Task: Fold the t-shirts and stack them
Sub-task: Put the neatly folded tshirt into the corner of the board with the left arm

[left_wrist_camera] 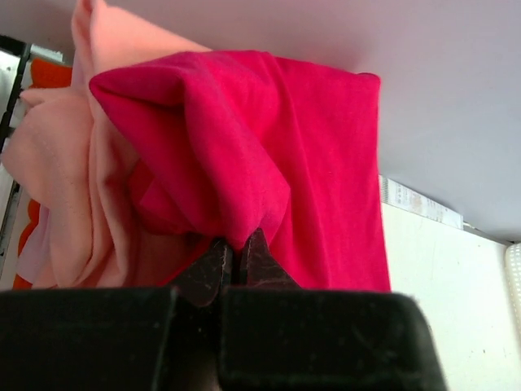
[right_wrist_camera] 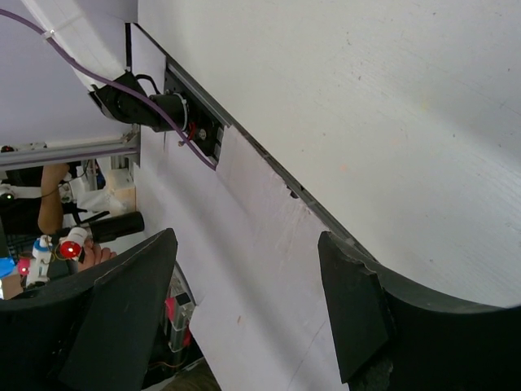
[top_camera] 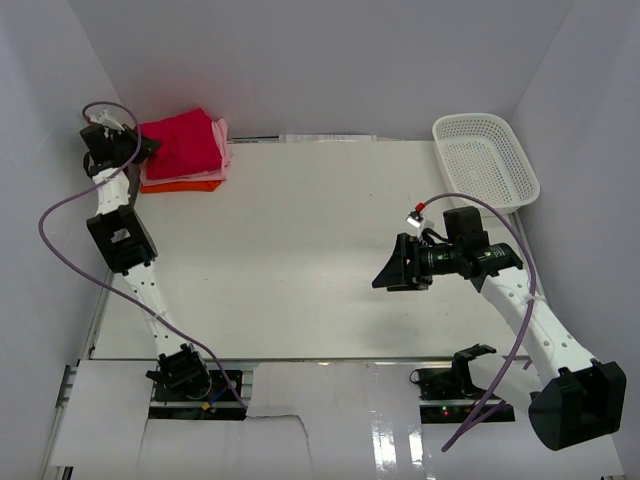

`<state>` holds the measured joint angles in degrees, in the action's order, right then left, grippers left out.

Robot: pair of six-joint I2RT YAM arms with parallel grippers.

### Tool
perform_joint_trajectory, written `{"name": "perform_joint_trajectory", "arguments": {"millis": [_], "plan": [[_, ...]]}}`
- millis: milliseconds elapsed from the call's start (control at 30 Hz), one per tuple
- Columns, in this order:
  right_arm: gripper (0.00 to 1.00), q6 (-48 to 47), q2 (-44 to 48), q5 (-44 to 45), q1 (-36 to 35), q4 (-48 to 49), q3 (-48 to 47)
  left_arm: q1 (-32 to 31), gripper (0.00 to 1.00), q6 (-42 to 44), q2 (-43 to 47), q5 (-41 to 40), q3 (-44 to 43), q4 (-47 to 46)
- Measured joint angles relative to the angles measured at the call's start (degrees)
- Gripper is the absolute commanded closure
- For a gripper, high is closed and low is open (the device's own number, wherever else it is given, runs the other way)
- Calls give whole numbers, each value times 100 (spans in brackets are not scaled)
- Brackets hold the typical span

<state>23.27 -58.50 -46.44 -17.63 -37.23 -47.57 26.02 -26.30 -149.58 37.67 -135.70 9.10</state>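
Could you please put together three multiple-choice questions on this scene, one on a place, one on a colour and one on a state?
1. Where on the table does the stack of t-shirts lie?
A. in the far left corner
B. in the near right corner
C. in the centre

2. What colour is the top t-shirt of the stack?
A. orange
B. crimson red
C. white

3. How does the right tool stand?
A. shut on a t-shirt
B. shut with nothing in it
C. open with nothing in it

Answers:
1 A, since the top view shows the stack at the far left, by the back wall.
2 B, since its cloth is crimson in both the top view and the left wrist view.
3 C, since the right wrist view shows its jaws wide apart with nothing held between them.
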Motion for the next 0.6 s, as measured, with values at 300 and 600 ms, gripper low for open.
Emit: {"name": "perform_joint_trajectory", "arguments": {"millis": [300, 600], "plan": [[23, 81, -24, 17, 0, 11, 46, -46, 98, 138, -55, -501, 31, -33], [23, 168, -81, 15, 0, 118, 57, -66, 90, 452, -44, -1071, 87, -96]]}}
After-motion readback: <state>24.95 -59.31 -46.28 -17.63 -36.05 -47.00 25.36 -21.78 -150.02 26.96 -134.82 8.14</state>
